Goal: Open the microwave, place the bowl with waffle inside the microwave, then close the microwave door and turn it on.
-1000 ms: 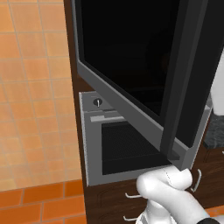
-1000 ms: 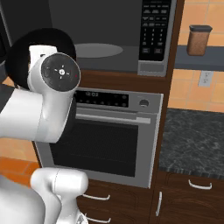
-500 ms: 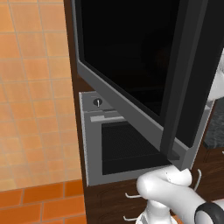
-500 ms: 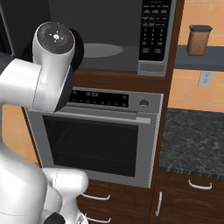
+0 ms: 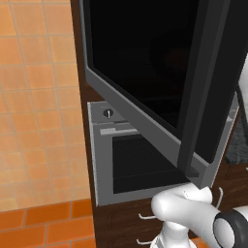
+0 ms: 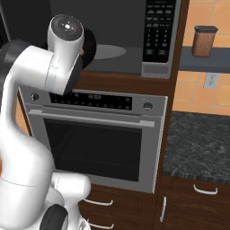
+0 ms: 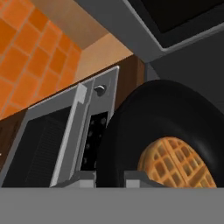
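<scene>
Higher now than a second ago, the arm's round elbow joint has climbed in the right base view from beside the oven's control strip up to the level of the microwave cavity, with the base cameras unmoved. From the hand view, the fingers (image 7: 109, 178) sit at 6 o'clock, narrowly set and pinching the near rim of the bowl with waffle (image 7: 162, 131), one tip inside the rim and one outside. That dark grey bowl is tilted toward the camera, its golden-brown waffle (image 7: 177, 164) lying inside at about 4 o'clock. In the right base view a sliver of the bowl shows just behind the elbow, at the mouth of the microwave (image 6: 134, 49), over its pale turntable. At 9 o'clock of the bowl in the hand view is the silver oven (image 7: 65, 135). Swung wide open, the microwave door (image 5: 145, 72) with its dark bar handle (image 5: 201, 87) juts out above the oven.
</scene>
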